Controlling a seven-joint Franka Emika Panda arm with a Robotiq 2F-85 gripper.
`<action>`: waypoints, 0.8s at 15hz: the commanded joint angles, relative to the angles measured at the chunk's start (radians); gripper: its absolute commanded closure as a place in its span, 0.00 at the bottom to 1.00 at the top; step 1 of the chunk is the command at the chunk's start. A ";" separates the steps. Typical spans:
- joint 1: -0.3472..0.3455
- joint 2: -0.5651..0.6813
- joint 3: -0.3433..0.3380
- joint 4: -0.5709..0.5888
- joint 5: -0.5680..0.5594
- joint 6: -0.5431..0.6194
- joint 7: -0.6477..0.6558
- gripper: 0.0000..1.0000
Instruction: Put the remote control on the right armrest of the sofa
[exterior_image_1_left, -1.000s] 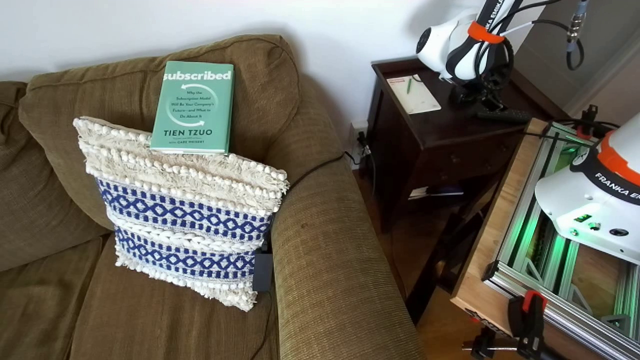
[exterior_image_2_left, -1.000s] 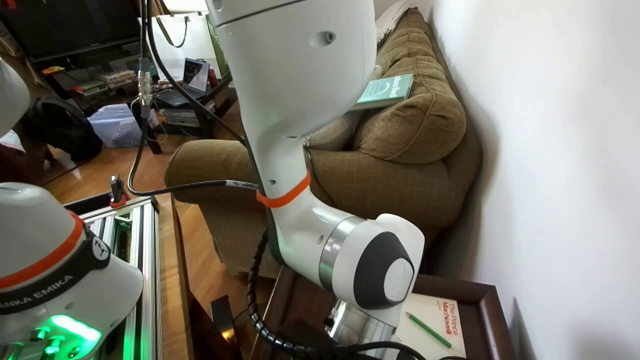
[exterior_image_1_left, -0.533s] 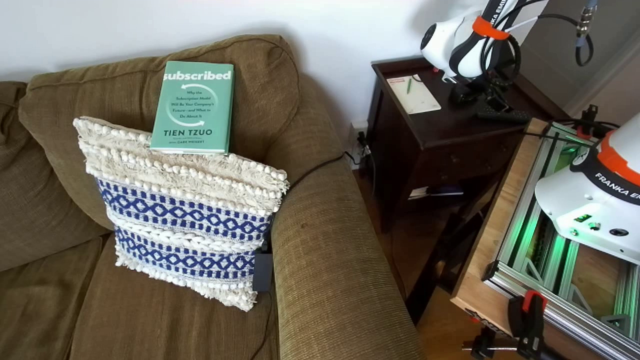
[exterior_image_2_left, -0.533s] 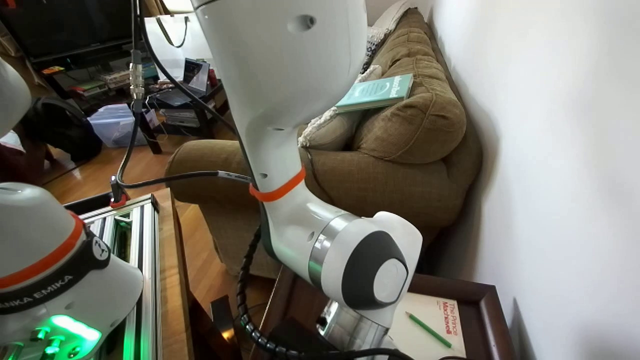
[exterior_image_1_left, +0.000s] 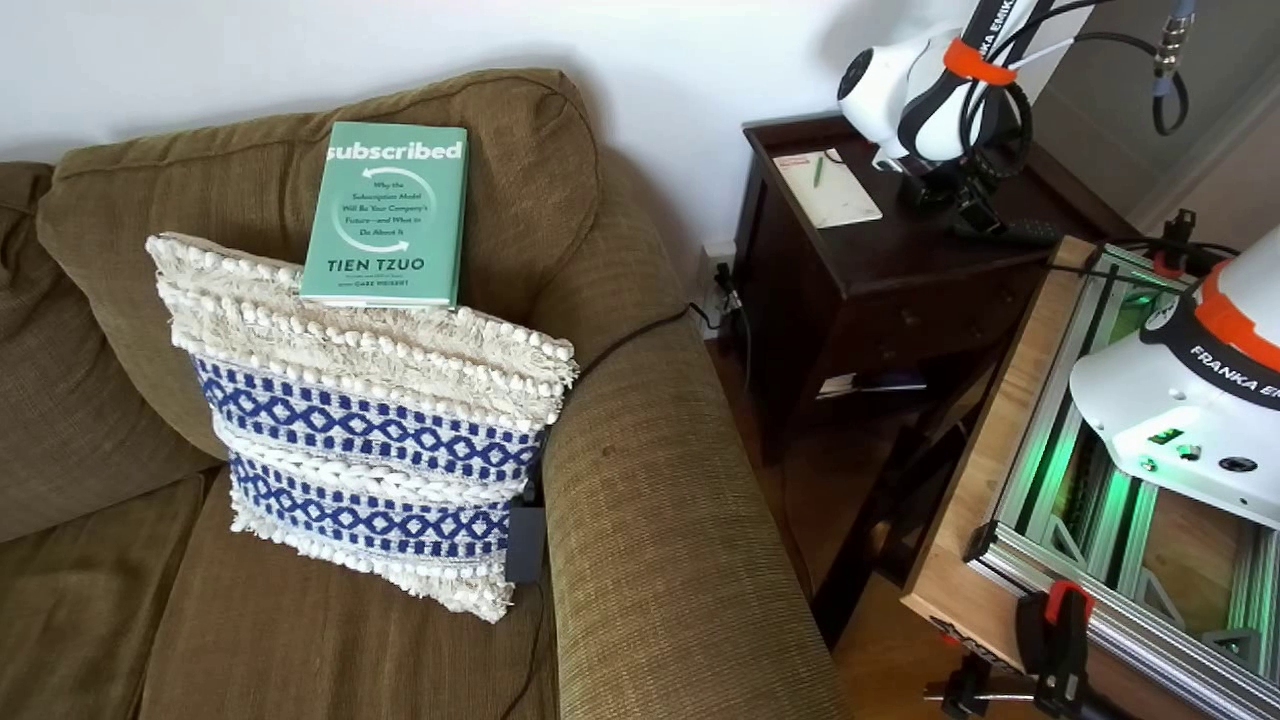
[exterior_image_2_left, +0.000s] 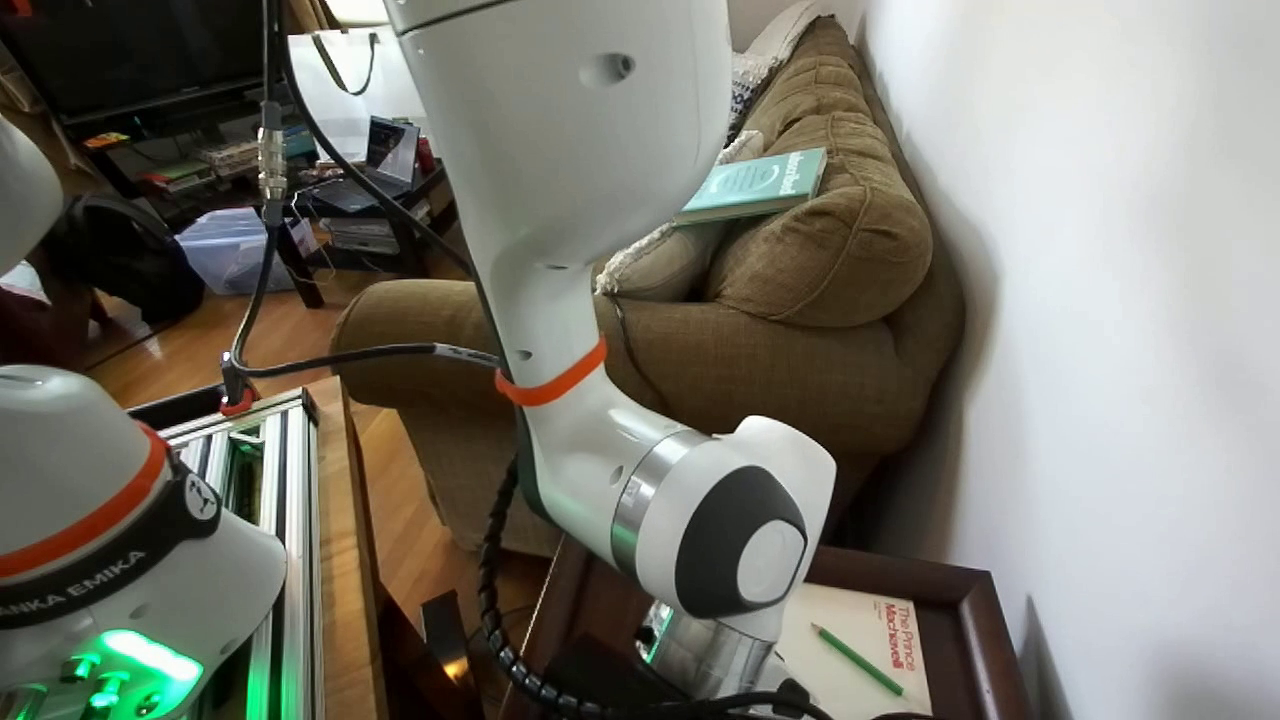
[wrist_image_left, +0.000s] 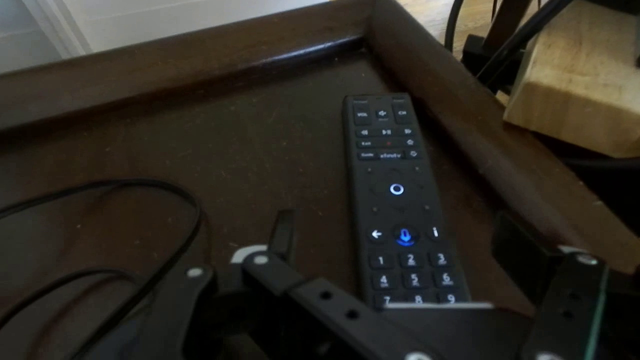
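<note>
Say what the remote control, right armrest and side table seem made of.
Remote control: probably matte plastic; dull black body, separate buttons.
Right armrest: matte woven fabric; ribbed weave shows.
Side table: likely wood or veneer, dark satin finish; sheen along one edge.

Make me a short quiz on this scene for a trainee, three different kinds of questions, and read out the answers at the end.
1. Open question: on what does the remote lie?
2. Multiple choice: in the wrist view, how does the gripper stand? a) shut on the remote; b) open; c) it is out of that view.
3. Fill in: in an exterior view, a green ____ lies on the pale book.

Key:
1. On the side table.
2. b) open, not gripping the remote.
3. pencil.
</note>
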 joint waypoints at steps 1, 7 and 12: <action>-0.016 0.026 0.003 0.004 0.013 0.072 0.002 0.00; -0.021 0.038 -0.010 0.011 0.020 0.142 0.001 0.32; -0.014 -0.003 -0.018 -0.023 0.031 0.132 -0.003 0.70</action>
